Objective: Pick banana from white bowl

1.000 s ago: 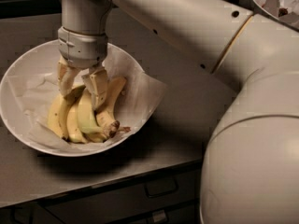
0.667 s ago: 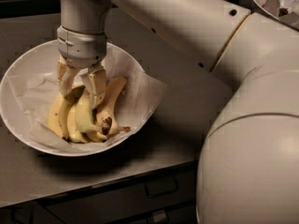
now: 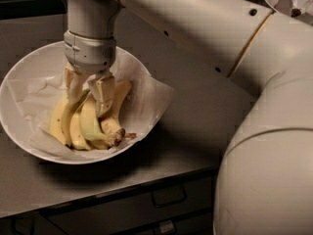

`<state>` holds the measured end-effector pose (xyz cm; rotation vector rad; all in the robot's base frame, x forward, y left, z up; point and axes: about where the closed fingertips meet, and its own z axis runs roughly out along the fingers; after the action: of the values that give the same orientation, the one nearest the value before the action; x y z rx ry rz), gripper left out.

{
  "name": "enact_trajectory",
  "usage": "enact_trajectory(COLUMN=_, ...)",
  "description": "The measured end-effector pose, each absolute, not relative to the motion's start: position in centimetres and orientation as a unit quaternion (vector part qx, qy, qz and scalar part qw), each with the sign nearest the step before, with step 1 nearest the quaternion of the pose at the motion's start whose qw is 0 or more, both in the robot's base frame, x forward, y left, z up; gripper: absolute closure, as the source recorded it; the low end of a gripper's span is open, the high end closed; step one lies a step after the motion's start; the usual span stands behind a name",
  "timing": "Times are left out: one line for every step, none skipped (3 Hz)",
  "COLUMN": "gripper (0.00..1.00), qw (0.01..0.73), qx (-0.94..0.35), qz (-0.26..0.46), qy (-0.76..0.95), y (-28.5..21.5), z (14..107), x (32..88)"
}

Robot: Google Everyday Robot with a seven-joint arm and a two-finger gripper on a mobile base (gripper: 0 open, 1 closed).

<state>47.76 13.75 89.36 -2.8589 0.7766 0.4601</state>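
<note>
The banana [image 3: 83,124] is a bunch of yellow, partly greenish fruits joined at a brown stem [image 3: 117,137]. It lies in the wide white bowl [image 3: 19,82], which is lined with crumpled white paper, at the left of the camera view. My gripper [image 3: 88,94] reaches straight down into the bowl from above. Its two fingers [image 3: 103,93] stand on either side of one greenish banana at the top of the bunch. The bunch still rests on the paper. The far ends of the fruits are hidden behind the gripper.
The bowl stands on a grey countertop [image 3: 195,116] near its front edge, with drawers [image 3: 166,199] below. My white arm and body [image 3: 264,170] fill the right side. Smaller white bowls with reddish contents [image 3: 288,1] stand at the top right.
The gripper has stayed on the bunch. The bananas have barely shifted. My arm body has moved a little in the right of the view.
</note>
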Motion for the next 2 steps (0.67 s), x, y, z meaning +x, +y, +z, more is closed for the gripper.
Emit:
enact_trajectory(gripper=0.44, qw=0.082, qx=-0.95, qz=0.138, qy=0.27, y=12.47, z=90.22, x=46.73)
enact_trajectory(gripper=0.45, qw=0.079, qx=-0.949, qz=0.135, qy=0.274, y=11.69, z=90.57, x=46.11)
